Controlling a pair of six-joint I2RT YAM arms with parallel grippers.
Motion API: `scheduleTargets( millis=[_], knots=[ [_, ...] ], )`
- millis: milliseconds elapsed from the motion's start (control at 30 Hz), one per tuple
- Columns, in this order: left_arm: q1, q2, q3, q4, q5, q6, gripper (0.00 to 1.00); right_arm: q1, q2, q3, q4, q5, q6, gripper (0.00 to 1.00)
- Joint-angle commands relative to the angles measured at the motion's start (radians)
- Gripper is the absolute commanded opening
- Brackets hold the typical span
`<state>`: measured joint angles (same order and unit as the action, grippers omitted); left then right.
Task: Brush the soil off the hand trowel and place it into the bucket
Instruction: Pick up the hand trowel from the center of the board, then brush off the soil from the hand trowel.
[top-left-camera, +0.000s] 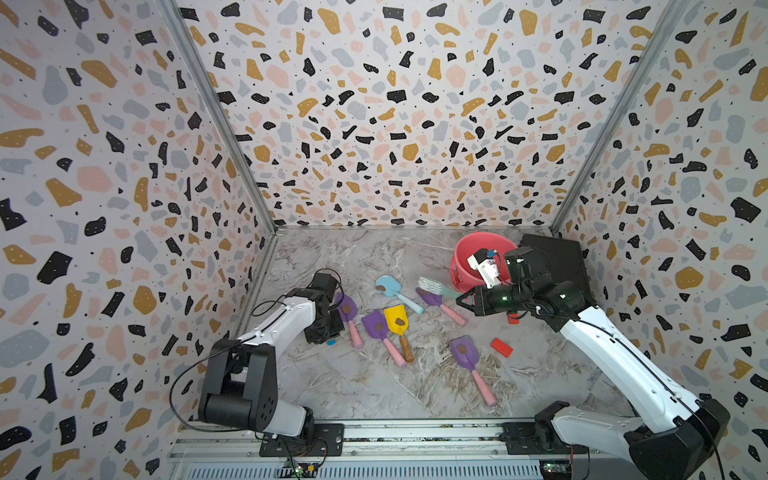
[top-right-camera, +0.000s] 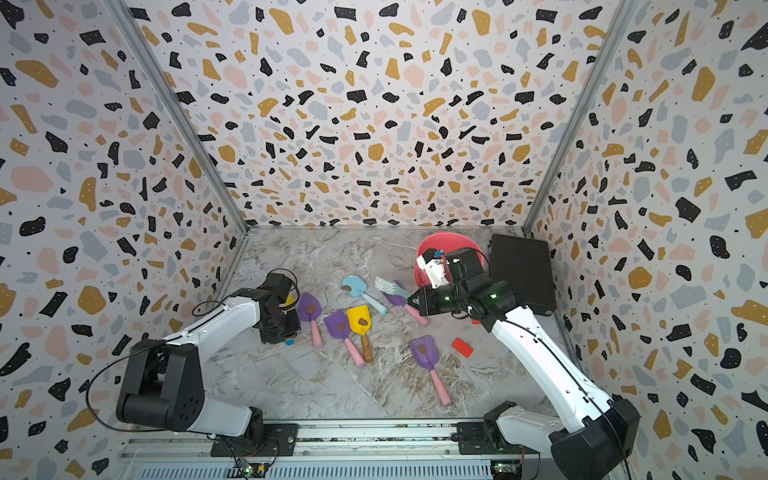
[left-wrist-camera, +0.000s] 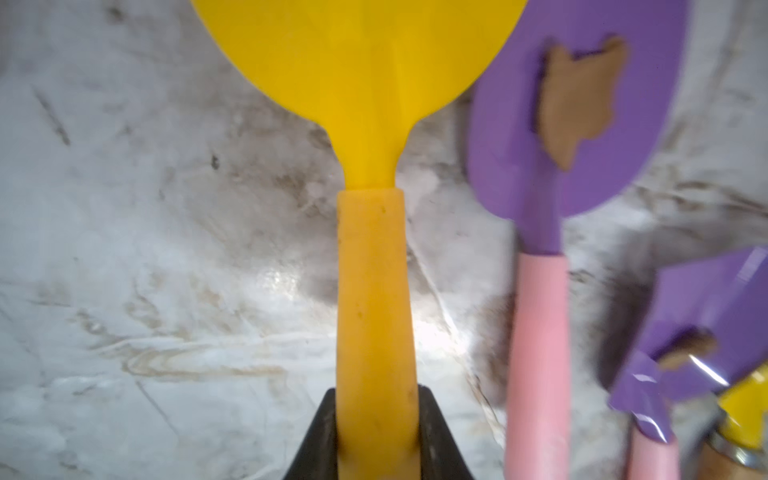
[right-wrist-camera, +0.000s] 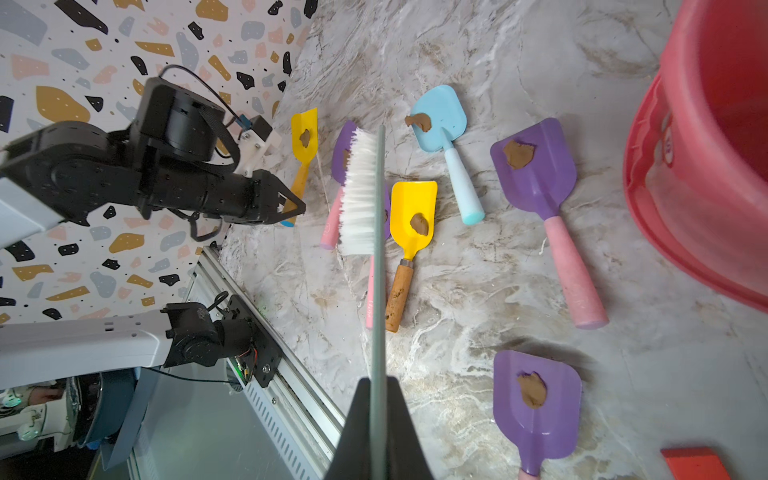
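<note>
Both clamped: left gripper (left-wrist-camera: 376, 392) on handle of all-yellow trowel (left-wrist-camera: 365, 83), purple trowel (left-wrist-camera: 582, 116) just beside, bare table (left-wrist-camera: 166, 249) other side (wall (right-wrist-camera: 62, 104) close); right gripper (right-wrist-camera: 378, 382) on brush (right-wrist-camera: 359, 195), bucket (right-wrist-camera: 685, 166) near.

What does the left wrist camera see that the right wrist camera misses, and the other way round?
Left wrist only: a close-up of the left fingers clamped on the all-yellow trowel's handle. Right wrist only: the brush in the right fingers, the bucket, the blue trowel, the left arm. Both: the all-yellow trowel, the purple trowel beside it with soil, the table.
</note>
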<state>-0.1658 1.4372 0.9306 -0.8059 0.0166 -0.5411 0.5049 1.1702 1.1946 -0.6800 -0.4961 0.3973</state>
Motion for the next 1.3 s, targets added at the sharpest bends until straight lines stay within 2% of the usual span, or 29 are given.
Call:
scheduleTargets(
  millis=[0,200,433,567,667,800,1000,1267],
  knots=[
    [-0.023,-0.051,0.122,-0.184,0.109,0.136,0.0,-0.004,-0.038,0.039,0.02,0.027,-0.087,0.0],
    [-0.058,-0.081,0.336,-0.481,0.222,0.339,0.0,-0.004,-0.094,0.017,0.099,0.16,-0.257,0.0],
    [-0.217,-0.039,0.517,-0.651,0.181,0.402,0.0,0.002,-0.173,-0.096,0.263,0.176,-0.394,0.0],
    [-0.291,-0.006,0.577,-0.694,0.166,0.43,0.0,0.061,-0.235,-0.211,0.379,0.19,-0.558,0.0],
    [-0.335,0.012,0.6,-0.71,0.129,0.444,0.0,0.143,-0.245,-0.253,0.393,0.224,-0.681,0.0],
    [-0.386,0.026,0.599,-0.708,0.087,0.462,0.0,0.265,-0.19,-0.238,0.367,0.331,-0.761,0.0],
    [-0.442,0.031,0.588,-0.697,0.107,0.475,0.0,0.385,-0.093,-0.236,0.403,0.47,-0.825,0.0],
    [-0.469,0.042,0.583,-0.695,0.113,0.472,0.0,0.441,-0.02,-0.215,0.491,0.517,-0.812,0.0]
  ],
)
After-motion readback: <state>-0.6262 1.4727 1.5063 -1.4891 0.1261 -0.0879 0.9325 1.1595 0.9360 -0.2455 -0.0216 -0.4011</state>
